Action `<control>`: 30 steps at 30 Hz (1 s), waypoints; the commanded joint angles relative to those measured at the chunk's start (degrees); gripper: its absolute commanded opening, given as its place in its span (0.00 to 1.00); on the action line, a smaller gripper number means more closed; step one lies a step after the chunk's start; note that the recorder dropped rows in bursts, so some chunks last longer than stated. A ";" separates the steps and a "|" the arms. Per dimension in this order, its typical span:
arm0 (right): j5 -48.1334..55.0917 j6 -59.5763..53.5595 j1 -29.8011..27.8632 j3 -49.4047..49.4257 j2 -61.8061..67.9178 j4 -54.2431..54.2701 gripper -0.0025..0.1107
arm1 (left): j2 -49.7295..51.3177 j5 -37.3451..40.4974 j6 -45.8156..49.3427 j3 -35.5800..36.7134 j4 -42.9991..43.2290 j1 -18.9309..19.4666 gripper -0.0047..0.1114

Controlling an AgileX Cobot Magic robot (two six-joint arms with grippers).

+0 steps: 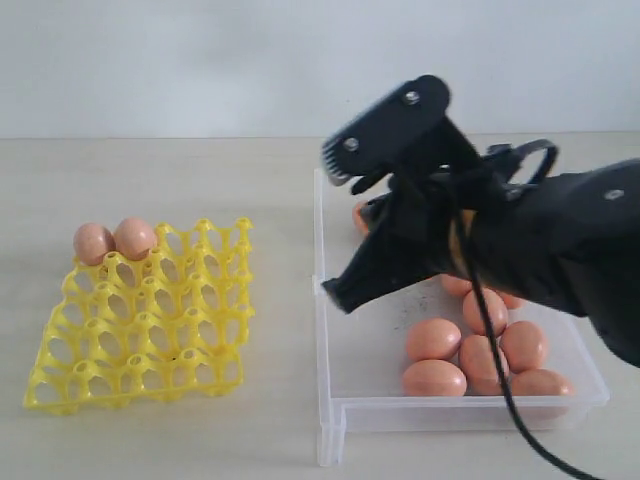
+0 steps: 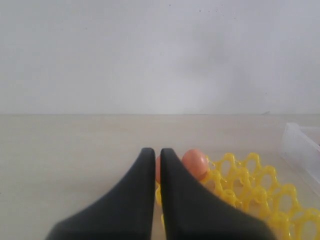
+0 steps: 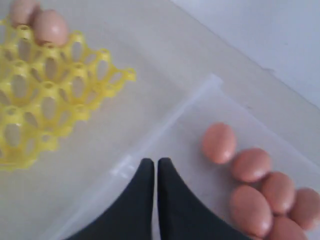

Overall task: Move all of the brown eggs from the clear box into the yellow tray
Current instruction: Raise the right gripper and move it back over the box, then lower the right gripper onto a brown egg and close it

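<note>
The yellow tray (image 1: pixel 140 330) lies on the left and holds two brown eggs (image 1: pixel 113 241) in its far left cups. Several more brown eggs (image 1: pixel 480 355) are grouped in the near right part of the clear box (image 1: pixel 325 400). My right gripper (image 1: pixel 335 292) hangs shut and empty over the box's left side, apart from the eggs (image 3: pixel 250 185). In the right wrist view its tips (image 3: pixel 152 161) are over the bare box floor (image 3: pixel 195 175). My left gripper (image 2: pixel 155 150) is shut and empty, high over the table just before the tray (image 2: pixel 260 195); it is out of the exterior view.
One more egg (image 1: pixel 358 215) peeks out behind the right arm at the box's far end. The right arm's black cable (image 1: pixel 500 380) trails over the box. A corner of the box (image 2: pixel 300 145) shows in the left wrist view. A pale wall stands behind the table.
</note>
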 commanded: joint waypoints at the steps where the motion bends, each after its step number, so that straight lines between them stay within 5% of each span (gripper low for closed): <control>1: 8.84 -17.23 -4.66 2.55 -3.86 18.24 0.02 | -0.17 -0.83 0.01 0.22 -0.30 0.12 0.07; 9: 8.18 -67.12 -23.64 -3.16 -3.43 71.09 0.02 | -0.17 -0.83 0.01 0.22 -0.30 0.12 0.07; 12: 15.85 -86.65 -27.55 -8.71 -1.28 91.16 0.02 | -0.17 -0.83 0.01 0.22 -0.30 0.12 0.07; 15: 25.40 -94.32 -29.32 -16.05 4.01 103.44 0.02 | -0.17 -0.83 0.01 0.22 -0.30 0.12 0.07; 21: 17.52 -98.53 -29.32 -22.69 15.11 103.47 0.06 | -0.17 -0.83 0.01 0.22 -0.30 0.12 0.07; 23: 13.89 -104.54 -29.32 -23.02 17.87 103.58 0.20 | -0.17 -0.83 0.01 0.22 -0.30 0.12 0.07; 25: 11.39 -106.89 -29.32 -24.73 21.70 103.18 0.49 | -0.17 -0.83 0.01 0.22 -0.30 0.12 0.07; 30: 11.54 -110.75 -29.32 -29.77 28.59 102.77 0.53 | -0.17 -0.83 0.01 0.22 -0.30 0.12 0.07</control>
